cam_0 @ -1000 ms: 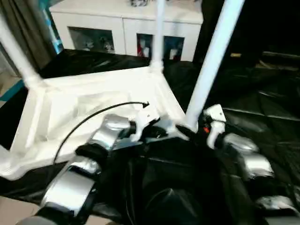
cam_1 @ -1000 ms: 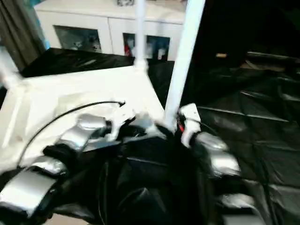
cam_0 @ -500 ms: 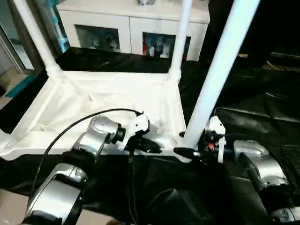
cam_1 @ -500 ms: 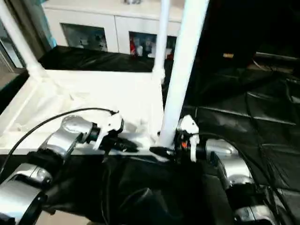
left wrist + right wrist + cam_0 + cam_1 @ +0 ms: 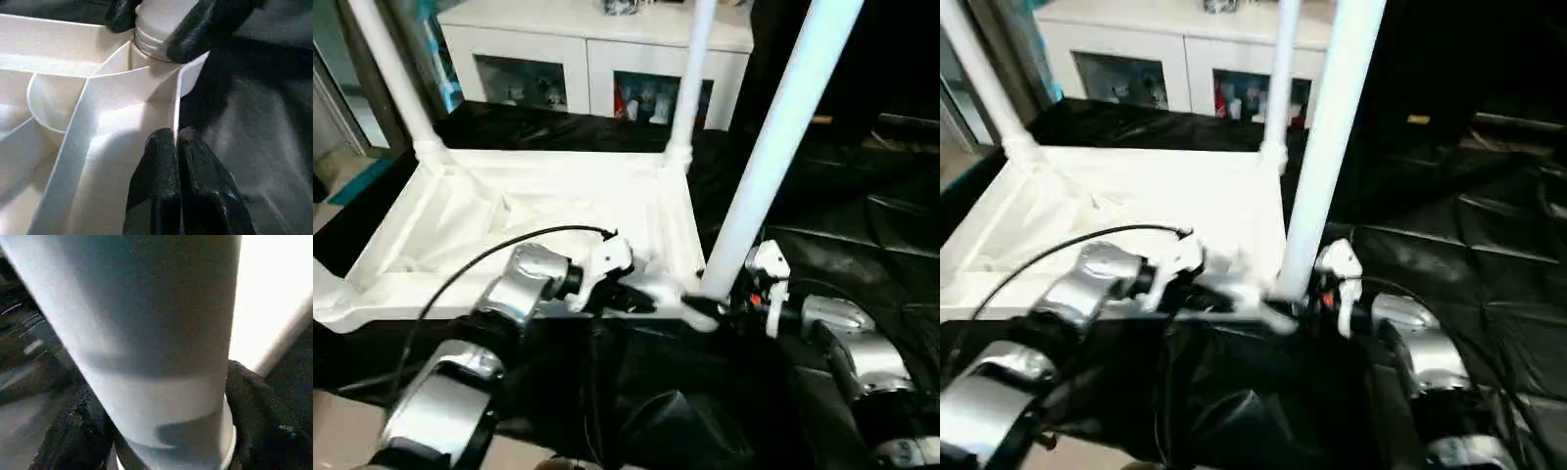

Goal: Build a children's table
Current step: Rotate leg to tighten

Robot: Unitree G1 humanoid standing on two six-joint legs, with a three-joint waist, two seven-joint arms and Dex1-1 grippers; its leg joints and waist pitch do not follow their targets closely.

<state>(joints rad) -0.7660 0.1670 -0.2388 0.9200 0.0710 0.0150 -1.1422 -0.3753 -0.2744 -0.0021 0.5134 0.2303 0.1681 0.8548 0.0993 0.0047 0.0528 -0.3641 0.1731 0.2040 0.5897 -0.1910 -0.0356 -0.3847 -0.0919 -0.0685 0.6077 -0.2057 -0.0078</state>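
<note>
The children's table lies upside down, all white, its ribbed underside facing up. Four legs stand upright in its corner sockets: far left, far right, near left and near right. My left gripper is shut on the thin rim wall beside the near right corner, fingertips pinched together on it. My right gripper reaches in from the right at that corner. Its black fingers press on both sides of the near right leg's base, just above the socket.
A black cover drapes the big work table under the white table and falls in folds toward me. A white cabinet with glass doors stands behind. Floor shows at the left edge.
My right gripper's fingers have drawn in around the near right leg's base. The left gripper keeps its pinch on the rim. The camera has shifted and tilted.
</note>
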